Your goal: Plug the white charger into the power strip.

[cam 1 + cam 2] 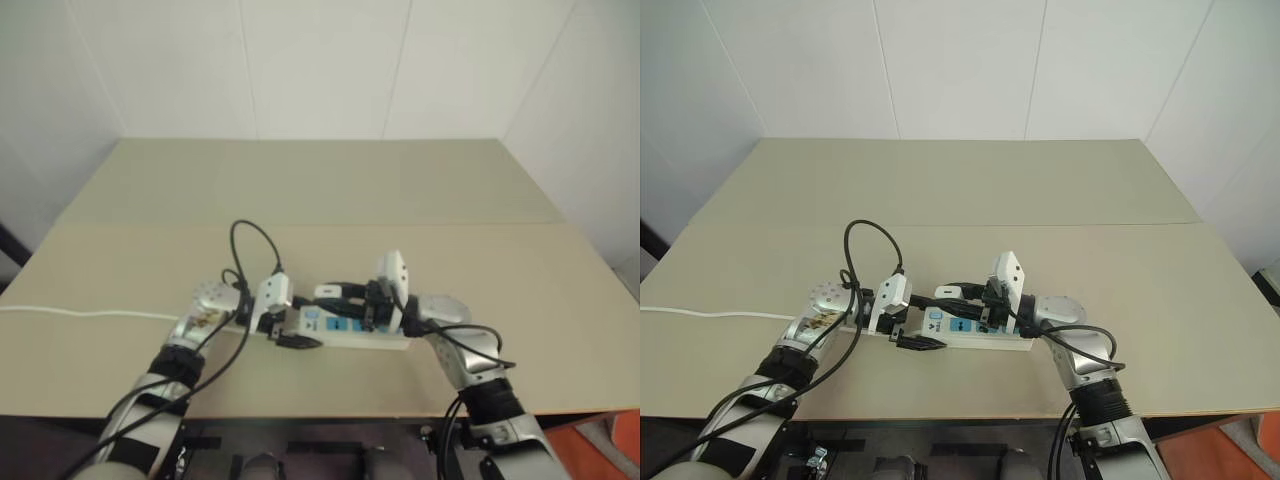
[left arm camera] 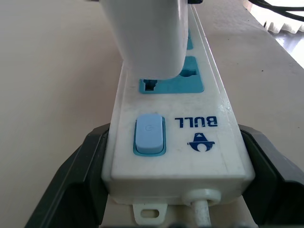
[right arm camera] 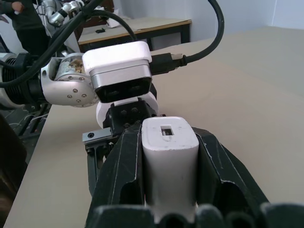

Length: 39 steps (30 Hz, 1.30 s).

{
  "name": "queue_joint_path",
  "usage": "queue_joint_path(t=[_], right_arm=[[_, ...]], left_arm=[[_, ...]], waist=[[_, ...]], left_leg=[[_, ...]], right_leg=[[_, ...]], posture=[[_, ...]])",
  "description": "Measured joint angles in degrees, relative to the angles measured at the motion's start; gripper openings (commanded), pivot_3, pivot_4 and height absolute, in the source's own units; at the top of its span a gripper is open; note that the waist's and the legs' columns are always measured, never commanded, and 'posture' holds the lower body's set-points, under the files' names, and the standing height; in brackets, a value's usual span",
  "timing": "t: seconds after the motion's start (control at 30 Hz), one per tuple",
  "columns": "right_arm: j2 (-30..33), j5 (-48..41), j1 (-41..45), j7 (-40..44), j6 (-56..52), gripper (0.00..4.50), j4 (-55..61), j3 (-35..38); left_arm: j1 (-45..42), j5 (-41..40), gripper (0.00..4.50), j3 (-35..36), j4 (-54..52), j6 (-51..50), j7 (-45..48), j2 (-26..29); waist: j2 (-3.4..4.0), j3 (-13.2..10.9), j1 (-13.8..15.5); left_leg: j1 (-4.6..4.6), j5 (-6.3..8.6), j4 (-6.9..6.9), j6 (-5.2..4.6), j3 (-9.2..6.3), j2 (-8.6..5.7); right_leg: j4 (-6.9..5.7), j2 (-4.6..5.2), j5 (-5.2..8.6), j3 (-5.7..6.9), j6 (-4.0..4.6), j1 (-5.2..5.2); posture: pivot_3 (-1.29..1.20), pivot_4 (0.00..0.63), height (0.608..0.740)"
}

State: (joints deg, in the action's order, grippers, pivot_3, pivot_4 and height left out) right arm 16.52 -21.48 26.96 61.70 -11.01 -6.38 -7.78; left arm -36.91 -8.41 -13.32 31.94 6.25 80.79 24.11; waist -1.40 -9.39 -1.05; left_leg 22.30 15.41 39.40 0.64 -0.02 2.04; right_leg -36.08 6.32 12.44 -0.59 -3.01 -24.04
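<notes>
The power strip (image 1: pixel 345 331) lies on the tan table near its front edge. My left gripper (image 1: pixel 285 336) is shut on its switch end; in the left wrist view the black fingers (image 2: pixel 78 183) hug both sides of the power strip (image 2: pixel 175 156), beside the blue switch. My right gripper (image 3: pixel 166 137) is shut on the white charger (image 3: pixel 168 161) and reaches in from the right. The white charger (image 2: pixel 147 33) stands over the first blue socket panel (image 2: pixel 190 80). Its prongs are hidden, and I cannot tell if they are in the socket.
The strip's thin white cord (image 1: pixel 80 313) runs left across the table (image 1: pixel 320 190) to its edge. Black cables loop above my left wrist (image 1: pixel 250 240). White walls stand behind the table. A person (image 3: pixel 19 14) and another table show far off in the right wrist view.
</notes>
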Motion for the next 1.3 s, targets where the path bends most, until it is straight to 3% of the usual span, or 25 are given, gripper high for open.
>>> queue_joint_path(t=[0.73,1.3], right_arm=[[-0.35,0.91,0.7,1.91,6.26,1.11,-5.72,-0.46],[3.28,0.95,-0.31,4.37,8.16,1.11,-5.45,-2.16]], left_arm=[[1.14,-0.62,3.3,0.01,-1.87,-1.21,0.27,1.0],[1.0,-0.71,3.3,-1.4,-2.25,-1.02,0.58,0.6]], waist=[[0.01,0.01,-0.08],[0.01,0.01,0.33]], left_leg=[[-0.02,0.0,-0.02,0.0,0.01,0.01],[-0.03,0.0,-0.02,0.0,0.01,0.0]], right_leg=[[0.0,-0.01,0.0,-0.01,0.0,0.0],[0.04,0.0,0.0,-0.01,0.0,0.07]], posture=[[0.0,0.15,0.74],[0.0,0.15,0.74]])
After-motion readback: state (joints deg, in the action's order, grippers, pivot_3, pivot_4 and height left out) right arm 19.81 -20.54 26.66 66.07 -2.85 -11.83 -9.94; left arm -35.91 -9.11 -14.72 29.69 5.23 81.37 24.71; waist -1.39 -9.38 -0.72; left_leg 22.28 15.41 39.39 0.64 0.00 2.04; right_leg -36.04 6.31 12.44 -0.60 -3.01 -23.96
